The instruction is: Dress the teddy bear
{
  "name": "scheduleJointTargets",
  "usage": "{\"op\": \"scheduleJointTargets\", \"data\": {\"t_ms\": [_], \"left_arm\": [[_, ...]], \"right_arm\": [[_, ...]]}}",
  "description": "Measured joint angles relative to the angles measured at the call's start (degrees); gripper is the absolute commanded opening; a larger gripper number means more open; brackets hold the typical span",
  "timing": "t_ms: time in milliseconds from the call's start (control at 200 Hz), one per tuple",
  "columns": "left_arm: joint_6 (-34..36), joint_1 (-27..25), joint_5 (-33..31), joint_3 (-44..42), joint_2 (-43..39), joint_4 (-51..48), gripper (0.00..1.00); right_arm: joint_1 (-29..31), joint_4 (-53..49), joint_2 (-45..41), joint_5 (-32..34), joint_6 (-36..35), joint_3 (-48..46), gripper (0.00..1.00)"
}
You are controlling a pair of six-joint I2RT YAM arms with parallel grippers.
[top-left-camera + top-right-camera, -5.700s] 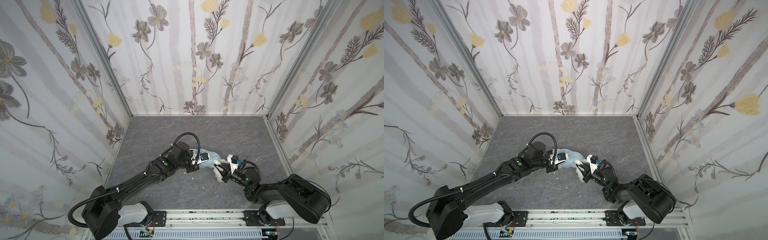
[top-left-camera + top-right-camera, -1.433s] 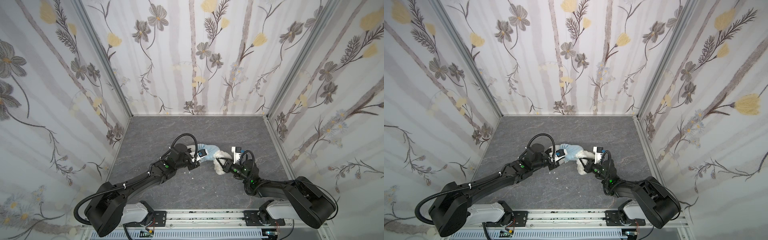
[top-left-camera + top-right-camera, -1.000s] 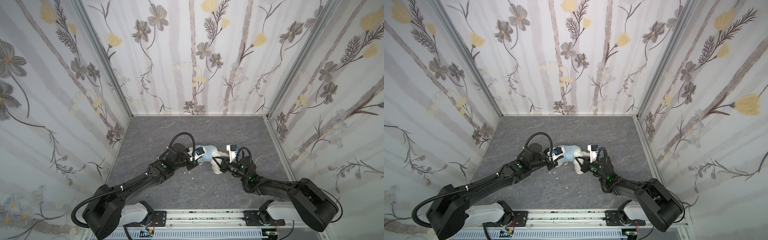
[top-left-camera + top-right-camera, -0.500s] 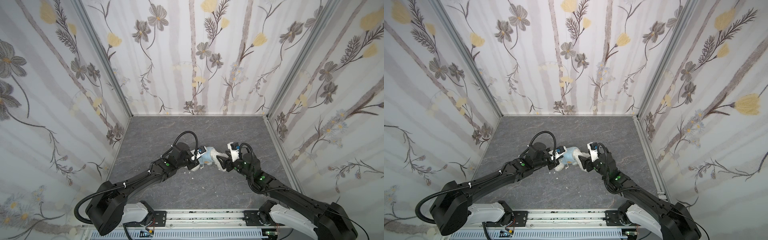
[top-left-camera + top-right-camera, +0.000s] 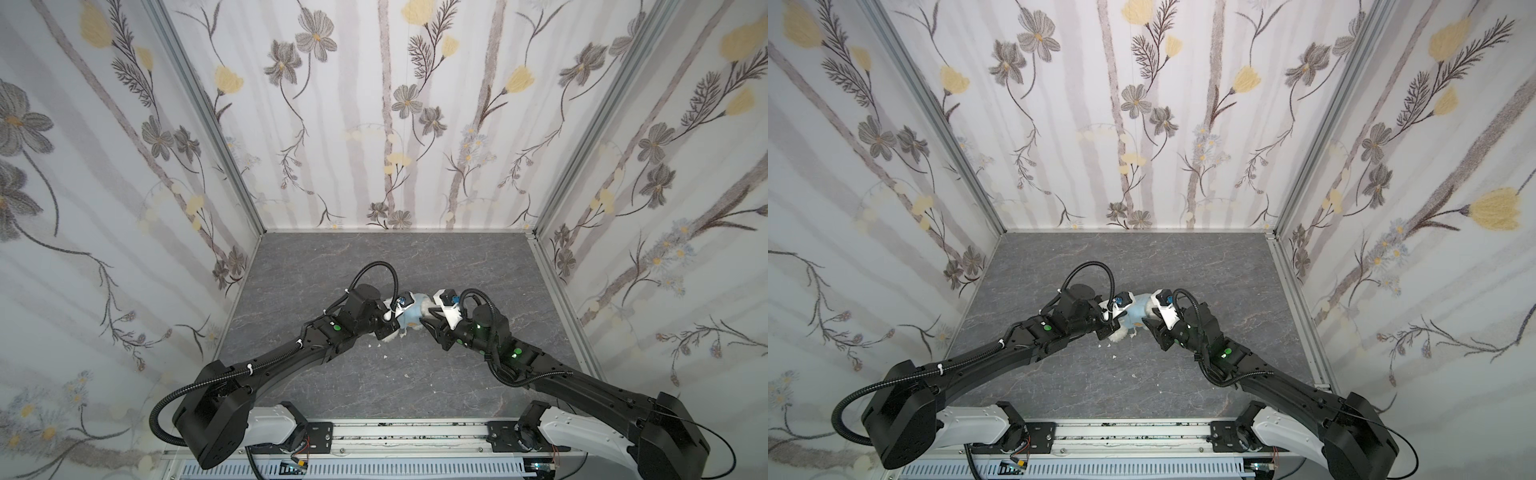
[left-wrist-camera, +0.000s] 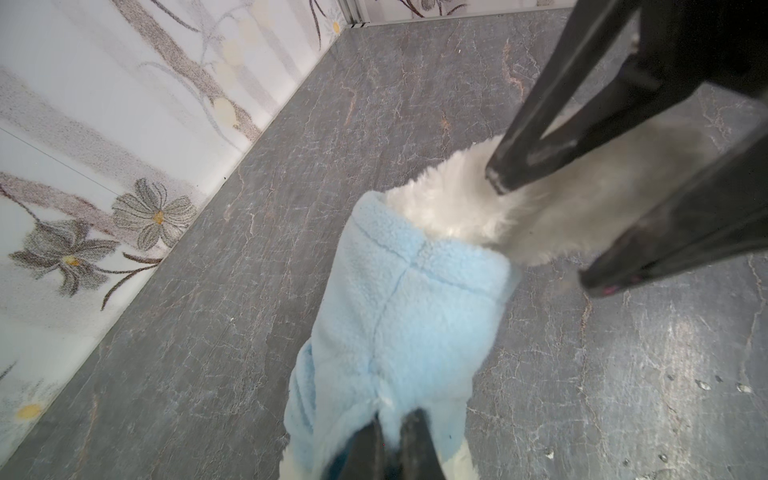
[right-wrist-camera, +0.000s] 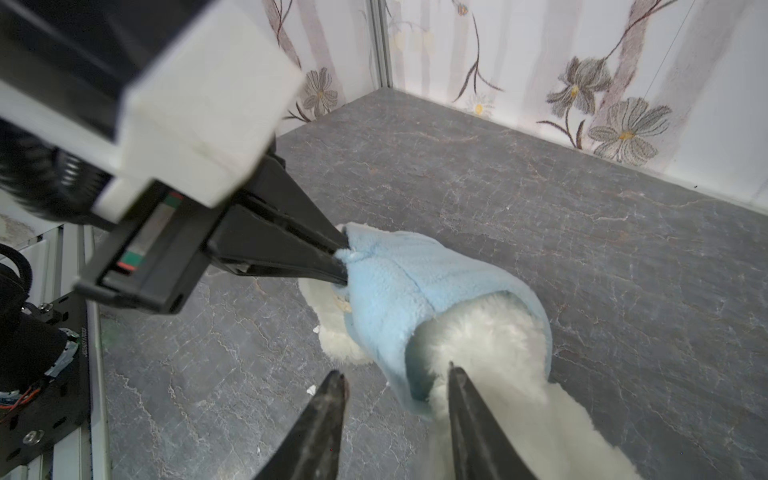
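The teddy bear (image 7: 490,340) is white and fluffy and is held up above the grey floor between the two arms, seen in both top views (image 5: 390,336) (image 5: 1119,332). A light-blue hoodie (image 7: 415,282) (image 6: 407,316) covers part of its body, and white fur (image 6: 457,199) sticks out past the hem. My left gripper (image 6: 392,419) (image 7: 343,259) is shut on a pinch of the hoodie's fabric. My right gripper (image 7: 395,374) (image 6: 546,235) stands open at the hem. One of its fingers rests against the fur. The bear's face is hidden.
Small white fluff bits (image 5: 384,356) lie on the floor in front of the bear. Flowered walls (image 5: 124,208) close in the left, back and right sides. A metal rail (image 5: 395,436) runs along the front edge.
My right gripper was shut at the bear a second ago; its jaws have since come apart and its arm has swung up toward the hem. The left gripper has kept its hold.
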Motion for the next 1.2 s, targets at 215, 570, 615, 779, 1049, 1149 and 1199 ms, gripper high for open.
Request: {"op": "scheduleJointTargets", "data": {"t_ms": [215,570,615,779,1049,1149,1199], "left_arm": [[0.0,-0.1,0.0,0.1,0.1,-0.6,0.00],[0.5,-0.2,0.3,-0.2,-0.7,-0.7,0.00],[1.1,-0.2,0.8,-0.5,-1.2,-0.7,0.00],[3.0,-0.4,3.1,-1.6,-3.6,-1.1,0.16],[4.2,-0.1,3.5,-1.2,-3.1,-1.9,0.21],[4.5,-0.3,4.3,-0.8,-2.8,-2.4,0.19],[4.7,-0.5,4.6,-0.7,-3.0,-2.6,0.17]], "right_arm": [[0.0,3.1,4.9,-1.2,1.6,0.0,0.27],[-2.5,9.0,6.3,-4.0,4.6,-2.1,0.00],[-4.5,10.4,4.9,-5.8,5.7,-3.8,0.00],[-9.2,15.6,1.7,-14.6,10.2,-8.7,0.00],[-11.1,17.7,1.5,-19.6,13.2,-11.6,0.00],[-11.5,18.7,1.8,-20.3,13.5,-11.8,0.00],[-11.8,18.8,2.2,-20.5,13.8,-11.8,0.00]]}}
